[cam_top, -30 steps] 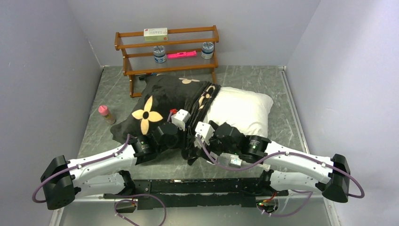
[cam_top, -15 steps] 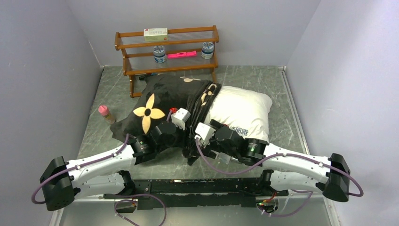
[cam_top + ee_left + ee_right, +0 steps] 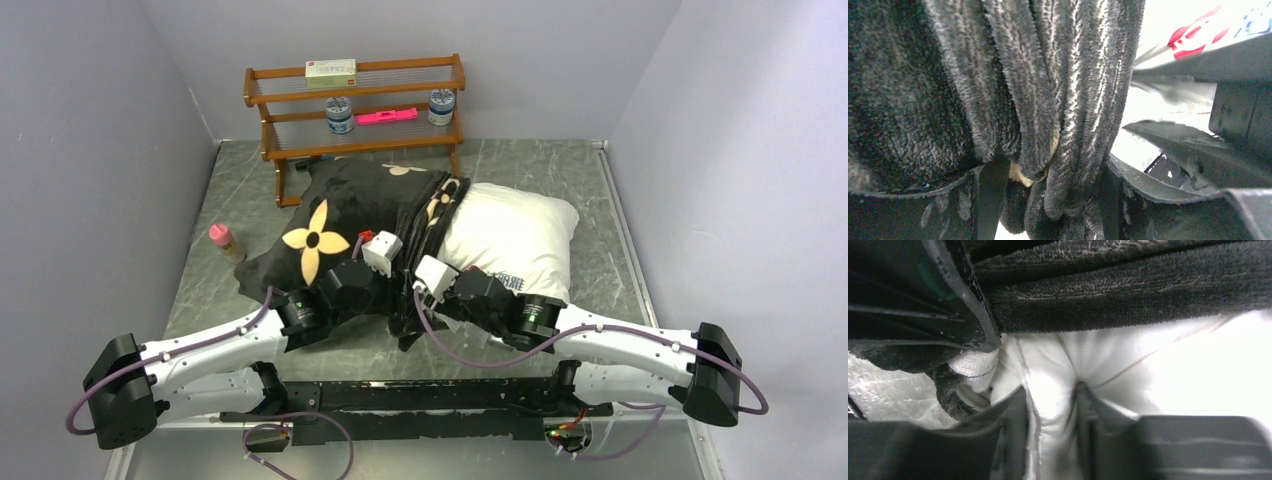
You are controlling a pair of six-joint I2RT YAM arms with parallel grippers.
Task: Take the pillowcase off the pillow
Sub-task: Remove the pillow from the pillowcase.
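Pale grey-lilac walls [image 3: 90, 150] close in the space on three sides, well beyond both grippers. The table [image 3: 520, 165] under them is a green marbled slab.

The pillowcase [image 3: 340, 215] is black plush printed with tan four-petal flowers. From the left gripper [image 3: 1050, 200] it spreads away to the far left, covering that end of the pillow. Right at this gripper it is gathered into thick upright folds. The jaws are part open around that bunch, and the pile looks grey and streaked up close.

The pillow [image 3: 520, 235] is plump, white and smooth. It lies bare beyond and to the right of the right gripper [image 3: 1048, 425], and its left part goes under the gathered hem. That hem runs just above the right gripper in the wrist view. The right gripper's jaws are narrowed on a pinched ridge of the white fabric. A red round logo [image 3: 1193, 40] and blue print show on the pillow just past the left gripper's bunch.

A wooden rack [image 3: 355, 145] stands far ahead of the grippers against the back wall. On it are a flat box [image 3: 331, 68], two small jars [image 3: 340, 113] and a pink strip [image 3: 386, 116]. A pink-capped bottle [image 3: 224, 241] stands on the table, off to the left of the left gripper and well apart from it.
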